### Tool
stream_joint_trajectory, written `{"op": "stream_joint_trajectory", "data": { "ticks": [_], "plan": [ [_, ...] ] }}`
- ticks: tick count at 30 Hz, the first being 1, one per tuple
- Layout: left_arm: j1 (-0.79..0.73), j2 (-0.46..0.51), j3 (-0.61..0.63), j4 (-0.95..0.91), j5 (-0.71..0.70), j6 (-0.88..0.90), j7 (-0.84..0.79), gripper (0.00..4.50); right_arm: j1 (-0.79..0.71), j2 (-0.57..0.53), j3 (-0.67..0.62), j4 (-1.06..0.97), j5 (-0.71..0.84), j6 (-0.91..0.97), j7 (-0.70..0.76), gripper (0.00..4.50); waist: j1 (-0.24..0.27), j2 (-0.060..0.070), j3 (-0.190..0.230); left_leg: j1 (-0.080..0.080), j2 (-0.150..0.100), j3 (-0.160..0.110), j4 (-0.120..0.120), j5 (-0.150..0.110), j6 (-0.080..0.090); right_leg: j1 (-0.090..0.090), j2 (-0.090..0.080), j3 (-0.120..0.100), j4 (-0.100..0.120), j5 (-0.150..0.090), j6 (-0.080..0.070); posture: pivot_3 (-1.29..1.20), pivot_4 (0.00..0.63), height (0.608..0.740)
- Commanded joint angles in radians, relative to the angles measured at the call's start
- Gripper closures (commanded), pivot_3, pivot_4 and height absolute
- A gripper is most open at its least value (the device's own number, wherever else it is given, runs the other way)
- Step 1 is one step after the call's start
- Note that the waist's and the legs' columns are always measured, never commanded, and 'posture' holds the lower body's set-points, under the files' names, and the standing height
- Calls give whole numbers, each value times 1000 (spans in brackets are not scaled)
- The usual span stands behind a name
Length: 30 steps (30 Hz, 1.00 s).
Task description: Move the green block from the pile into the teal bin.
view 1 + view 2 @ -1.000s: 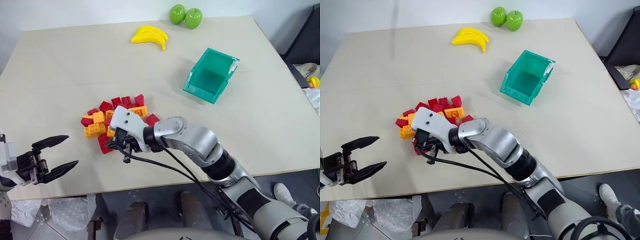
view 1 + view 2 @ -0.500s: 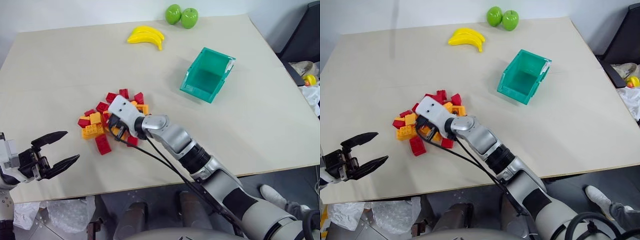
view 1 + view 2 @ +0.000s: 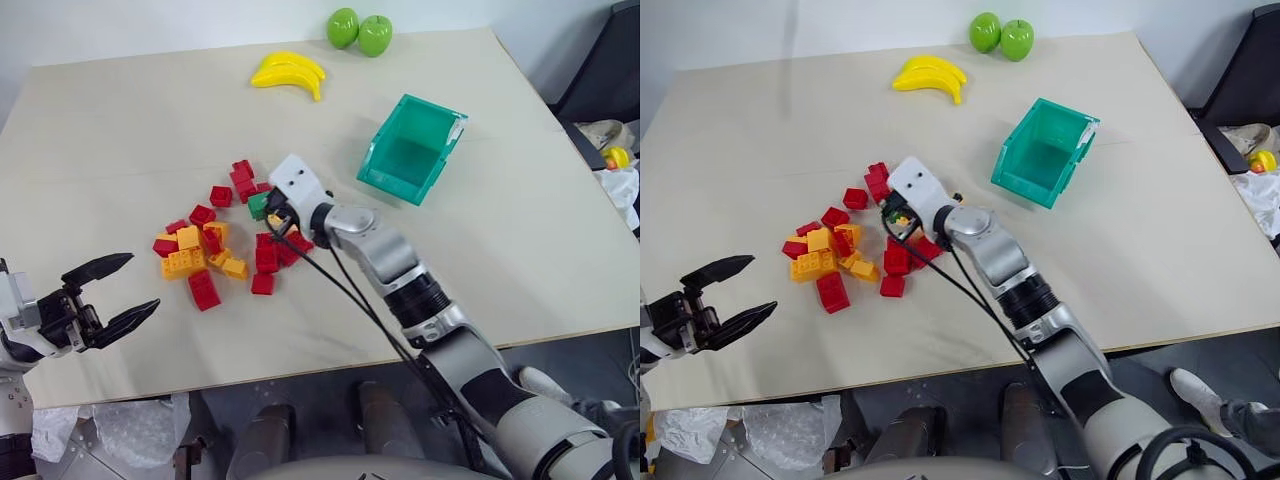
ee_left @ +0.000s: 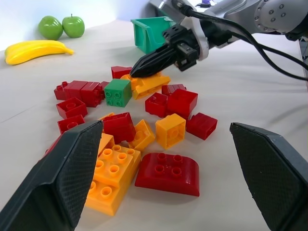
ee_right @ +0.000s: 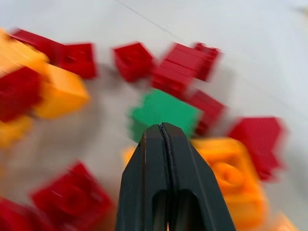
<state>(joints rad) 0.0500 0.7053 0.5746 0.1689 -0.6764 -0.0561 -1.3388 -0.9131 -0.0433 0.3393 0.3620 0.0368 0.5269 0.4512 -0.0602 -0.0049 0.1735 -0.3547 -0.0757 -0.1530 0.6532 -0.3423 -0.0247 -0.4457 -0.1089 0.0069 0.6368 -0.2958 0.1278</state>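
Green block (image 4: 117,92) hemmed by red bricks (image 4: 79,90), orange brick (image 4: 150,83).

We see a bright green block (image 4: 117,92) among a pile (image 3: 215,243) of dark red and yellow-orange studded bricks on a pale beige table (image 3: 140,120). The teal bin (image 3: 412,148) is translucent blue-green. Beyond lie yellow bananas (image 3: 288,73) and two green apples (image 3: 359,31). Both grippers' fingers (image 4: 72,168) are black.

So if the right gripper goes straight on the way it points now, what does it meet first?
Most likely the green block: the shut right gripper points at it, just short of it, though the exact gap is unclear.
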Motion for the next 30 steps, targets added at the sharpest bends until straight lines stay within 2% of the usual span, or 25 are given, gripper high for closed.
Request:
{"op": "stream_joint_trajectory", "data": {
  "ticks": [1,4,6,11,16,19,25,30],
  "plan": [
    [-3,-4,8,-25,-10,-12,9,0,-47,-15,-54,21,-2,-67,13,4468,-2,0,0,0,0,0,0,0,0,0,0,0,0,0,0,0,150,740],
    [-1,-6,8,-29,-12,-12,12,0,-36,-54,-110,15,63,-151,132,4468,-2,0,0,0,0,1,0,0,0,0,0,0,0,0,0,0,150,740],
    [1,-7,8,-32,-13,-11,13,0,-8,-118,-121,-34,117,-169,287,4113,-1,0,0,0,0,1,0,0,0,0,0,0,0,0,0,0,150,740],
    [9,-6,13,-37,-16,-9,10,0,80,-328,-190,-169,234,-118,528,2554,12,0,0,-1,-1,0,0,-1,2,1,-1,-1,-2,0,0,0,150,740],
    [5,-4,10,-28,-18,-7,2,0,152,-505,-262,-259,305,-55,644,803,15,0,0,-1,1,2,0,-1,2,1,0,0,-8,1,1,0,150,740],
    [-6,-2,8,-19,-20,-5,-2,0,202,-593,-290,-319,331,-14,683,20,18,0,0,-1,1,2,0,-1,2,1,0,0,-8,1,1,0,150,740],
    [-39,6,-3,13,-12,-2,-13,0,261,-686,-315,-427,366,69,687,20,33,0,0,-1,1,4,1,-1,2,1,-1,1,-8,1,1,0,150,740],
    [-68,4,-19,24,-6,2,-19,0,239,-631,-291,-534,377,169,571,20,33,0,0,-1,1,4,3,-1,2,1,-1,1,-8,1,1,0,150,740]
  ]
}}
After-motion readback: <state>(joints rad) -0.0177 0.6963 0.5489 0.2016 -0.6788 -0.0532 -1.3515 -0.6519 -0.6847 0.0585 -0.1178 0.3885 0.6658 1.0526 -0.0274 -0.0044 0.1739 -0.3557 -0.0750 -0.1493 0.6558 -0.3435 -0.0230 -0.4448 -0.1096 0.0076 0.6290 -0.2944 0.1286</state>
